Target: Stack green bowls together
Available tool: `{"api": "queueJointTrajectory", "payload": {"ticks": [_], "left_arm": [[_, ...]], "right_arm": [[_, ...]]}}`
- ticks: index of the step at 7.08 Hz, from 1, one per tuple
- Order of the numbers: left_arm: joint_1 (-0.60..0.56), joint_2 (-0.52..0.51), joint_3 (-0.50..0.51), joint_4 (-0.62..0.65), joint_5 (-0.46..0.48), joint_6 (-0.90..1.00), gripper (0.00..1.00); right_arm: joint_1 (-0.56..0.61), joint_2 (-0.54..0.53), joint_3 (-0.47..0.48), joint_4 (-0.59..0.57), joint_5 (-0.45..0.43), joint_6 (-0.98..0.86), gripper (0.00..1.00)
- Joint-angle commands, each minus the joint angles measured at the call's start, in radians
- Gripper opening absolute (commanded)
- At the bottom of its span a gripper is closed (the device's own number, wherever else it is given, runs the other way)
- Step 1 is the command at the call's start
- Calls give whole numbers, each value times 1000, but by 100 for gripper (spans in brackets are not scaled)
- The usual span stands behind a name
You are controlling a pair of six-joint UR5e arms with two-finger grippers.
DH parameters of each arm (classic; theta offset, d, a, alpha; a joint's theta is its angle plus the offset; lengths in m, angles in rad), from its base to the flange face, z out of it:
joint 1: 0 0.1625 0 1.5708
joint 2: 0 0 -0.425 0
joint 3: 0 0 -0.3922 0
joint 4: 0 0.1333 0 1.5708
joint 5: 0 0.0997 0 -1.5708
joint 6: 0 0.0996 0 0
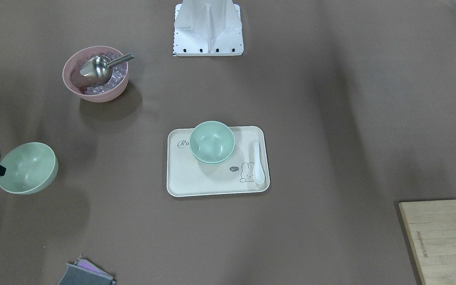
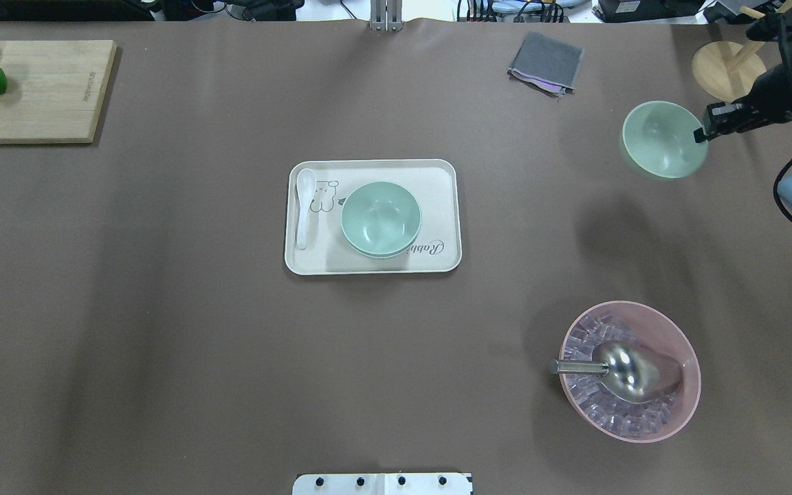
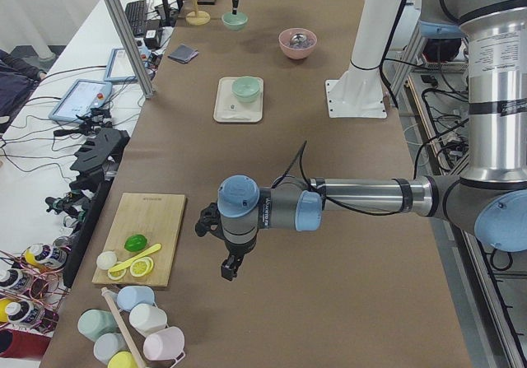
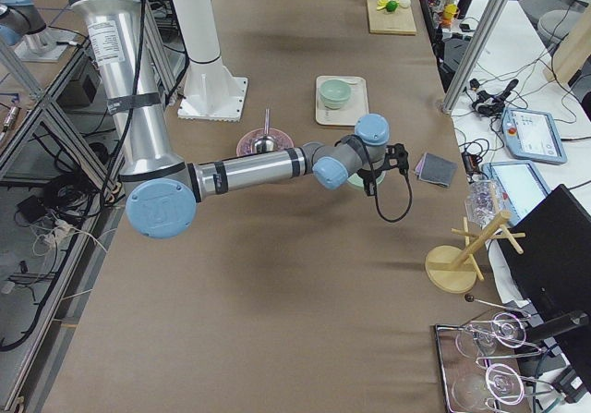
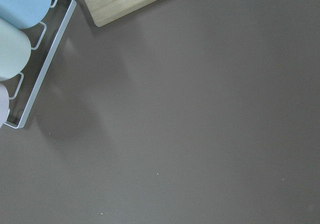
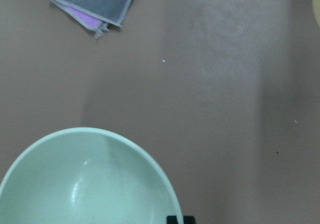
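Note:
Two green bowls (image 2: 381, 218) sit nested one inside the other on the cream tray (image 2: 437, 179) at the middle of the table, also seen in the front view (image 1: 212, 142). A third green bowl (image 2: 664, 141) hangs tilted above the table at the far right, casting a shadow below it. My right gripper (image 2: 702, 130) is shut on its rim, and the bowl fills the lower left of the right wrist view (image 6: 90, 184). My left gripper (image 3: 229, 267) hovers over bare table near the cutting board; whether it is open or shut I cannot tell.
A pink bowl (image 2: 630, 371) with ice cubes and a metal scoop stands near right. A white spoon (image 2: 304, 206) lies on the tray. A grey cloth (image 2: 546, 62) and a wooden stand (image 2: 726, 65) are far right. A cutting board (image 2: 38, 89) with fruit lies far left.

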Motion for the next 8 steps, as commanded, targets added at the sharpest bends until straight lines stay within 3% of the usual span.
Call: {"api": "queueJointTrajectory", "payload": {"ticks": [1, 3, 4, 6, 8], "left_arm": [[1, 17, 1, 0, -1, 0, 98], [1, 17, 11, -2, 1, 0, 98], [1, 18, 11, 0, -1, 0, 98], [1, 29, 10, -2, -1, 0, 98], [1, 32, 11, -2, -1, 0, 98]], "right_arm": [[-75, 105, 26, -22, -58, 190, 0], [-188, 236, 127, -304, -153, 246, 0], [-235, 288, 157, -383, -178, 302, 0], [-365, 391, 142, -400, -292, 486, 0], [-465, 467, 123, -491, -351, 533, 0]]}}
